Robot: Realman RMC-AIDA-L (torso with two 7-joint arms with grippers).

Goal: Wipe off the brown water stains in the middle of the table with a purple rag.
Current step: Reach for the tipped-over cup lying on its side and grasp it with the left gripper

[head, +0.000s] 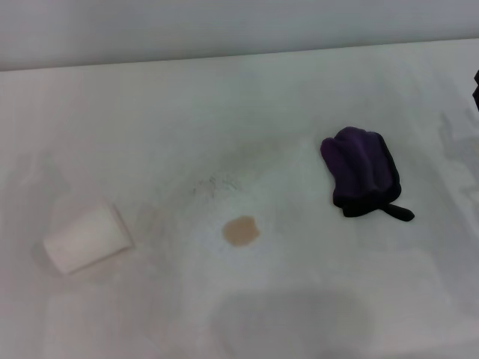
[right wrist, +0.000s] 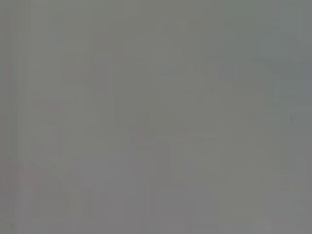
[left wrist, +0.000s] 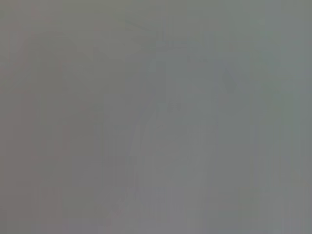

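The purple rag [head: 361, 170] lies bunched on the white table [head: 247, 97], right of the middle, with its black loop tab pointing toward the front right. The brown water stain [head: 241, 231], a small tan roundish blotch, sits near the table's middle, to the front left of the rag and apart from it. Only a dark sliver of my right gripper [head: 476, 88] shows at the right edge, behind and to the right of the rag. My left gripper is out of view. Both wrist views show only plain grey.
A white paper cup [head: 87, 238] lies on its side at the front left, well clear of the stain. Faint grey speckled smudges [head: 213, 185] mark the table just behind the stain. The table's far edge [head: 239, 54] runs along the back.
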